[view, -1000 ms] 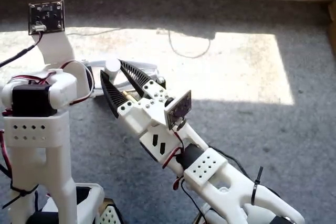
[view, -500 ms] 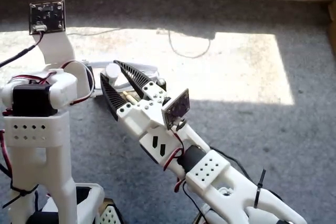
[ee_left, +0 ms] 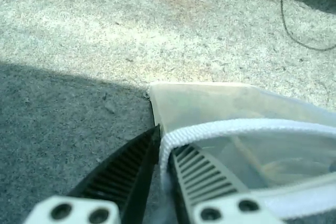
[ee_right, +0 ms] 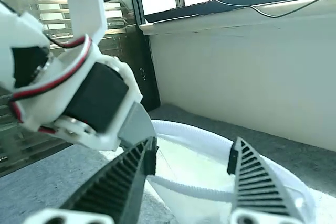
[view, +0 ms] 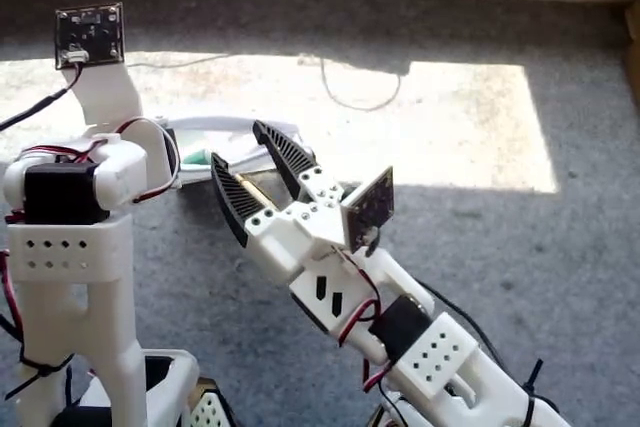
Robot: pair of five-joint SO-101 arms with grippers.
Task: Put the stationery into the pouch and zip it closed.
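Pouch [view: 222, 133], translucent with a white zipper band, lay on grey carpet [view: 470, 247] at the edge of a sunlit patch. Left gripper [ee_left: 160, 139] was clamped on the pouch's rim, its black ribbed fingers [ee_left: 126, 169] pinching the white band at one corner. Right gripper [view: 237, 144] hung just over the pouch's mouth, fingers spread wide and gripping nothing. A thin cable [view: 352, 97] trailed across the sunlit carpet beyond.

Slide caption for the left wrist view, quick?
Left hand pinching the translucent pouch by its white-trimmed edge, over a half-sunlit grey surface.
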